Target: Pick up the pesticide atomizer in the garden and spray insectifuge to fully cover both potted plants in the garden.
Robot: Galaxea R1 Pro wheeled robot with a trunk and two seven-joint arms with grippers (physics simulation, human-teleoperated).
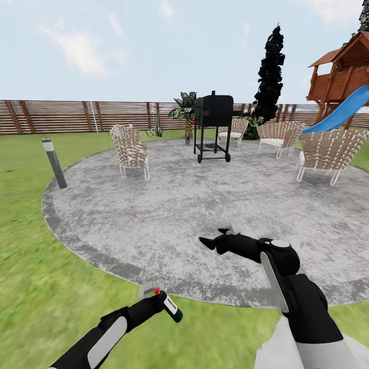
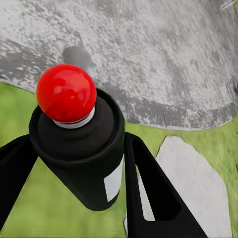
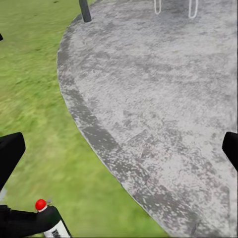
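The pesticide atomizer (image 1: 170, 308) is clamped in the left gripper (image 1: 156, 302), low over the lawn (image 1: 31, 287) just short of the paving's edge. From the left wrist view, the dark bottle (image 2: 87, 153) is seen squeezed between the two black fingers (image 2: 153, 193), one on each side, with a glossy red knob (image 2: 66, 92) on top above a pale collar. A white label patch (image 2: 114, 179) is carried on the bottle's side, but no writing can be read on it. In the head view a white band is seen round the bottle, also too small to read.

Ahead of the left gripper, the round grey stone paving (image 1: 169, 215) is spread out, and a pale stepping slab (image 2: 193, 183) lies in the grass just beyond the fingers.

The right gripper (image 1: 214, 237) is held out over the paving, well apart from the atomizer, its fingers spread wide with nothing between them. In the right wrist view the atomizer (image 3: 49, 220) with its red knob is caught beside and below that gripper.

Far beyond both grippers, a black grill (image 1: 212, 125) is stood on the paving among woven chairs (image 1: 130, 149). Behind it, a broad-leaved plant (image 1: 185, 108) is seen against the brown slat fence (image 1: 77, 115). A grey bollard light (image 1: 54, 163) is planted at the paving's edge, and a play tower with a blue slide (image 1: 341, 110) stands off to the right.
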